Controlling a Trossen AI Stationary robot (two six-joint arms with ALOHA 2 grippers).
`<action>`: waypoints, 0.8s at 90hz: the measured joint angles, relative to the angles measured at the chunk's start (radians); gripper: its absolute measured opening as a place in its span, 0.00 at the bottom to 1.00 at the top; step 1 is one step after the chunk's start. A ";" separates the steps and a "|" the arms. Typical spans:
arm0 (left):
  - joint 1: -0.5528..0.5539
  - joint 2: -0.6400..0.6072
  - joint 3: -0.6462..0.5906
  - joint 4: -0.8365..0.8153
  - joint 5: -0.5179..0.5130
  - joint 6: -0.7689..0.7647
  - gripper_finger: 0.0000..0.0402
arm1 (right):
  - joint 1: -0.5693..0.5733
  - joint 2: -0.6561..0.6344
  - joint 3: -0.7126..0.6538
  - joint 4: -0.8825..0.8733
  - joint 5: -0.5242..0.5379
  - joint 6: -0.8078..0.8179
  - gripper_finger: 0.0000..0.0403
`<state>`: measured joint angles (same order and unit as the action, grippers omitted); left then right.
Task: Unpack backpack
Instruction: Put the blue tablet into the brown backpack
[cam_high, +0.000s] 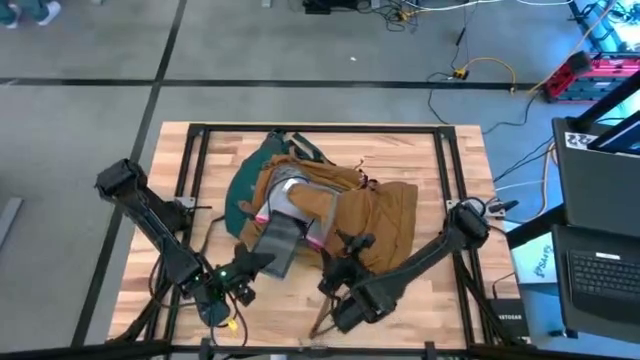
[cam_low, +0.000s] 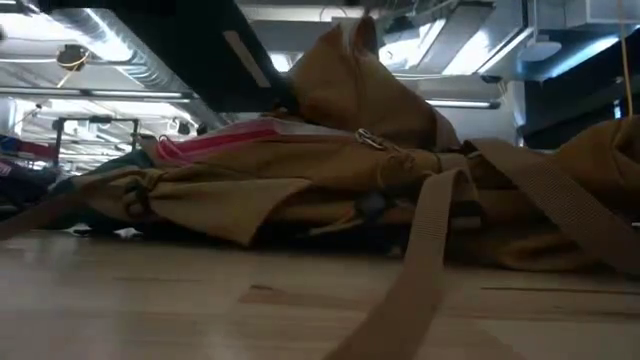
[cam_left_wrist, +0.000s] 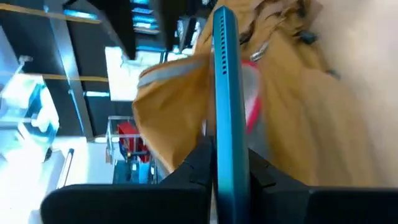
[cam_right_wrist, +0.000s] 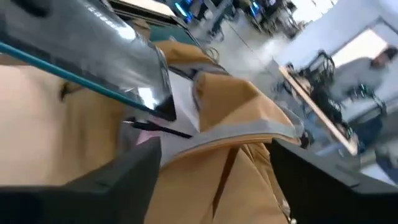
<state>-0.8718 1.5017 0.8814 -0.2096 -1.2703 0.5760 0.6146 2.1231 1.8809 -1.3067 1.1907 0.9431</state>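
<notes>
L jaws clamped on teal tablet, backpack just beyond; R jaws open by its flap

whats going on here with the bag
The robot is unpacking the backpack, which lies on its side on the table. The left gripper is shut on the edge of a thin teal-edged tablet that sits partly out of the bag's opening. The right gripper is open by the bag's tan flap.
</notes>
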 joint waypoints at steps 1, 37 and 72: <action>0.003 -0.002 0.000 -0.001 -0.001 -0.001 0.04 | -0.005 0.000 0.000 -0.004 -0.004 0.007 0.73; 0.105 -0.024 0.000 -0.015 0.062 0.024 0.04 | -0.169 0.002 -0.005 0.001 -0.139 0.026 0.73; 0.141 -0.025 0.000 -0.015 0.145 -0.009 0.04 | -0.196 0.002 -0.005 0.039 -0.173 -0.072 0.22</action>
<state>-0.7304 1.4769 0.8814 -0.2244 -1.1254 0.5666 0.4187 2.1250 1.8763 -1.2673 1.0174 0.8710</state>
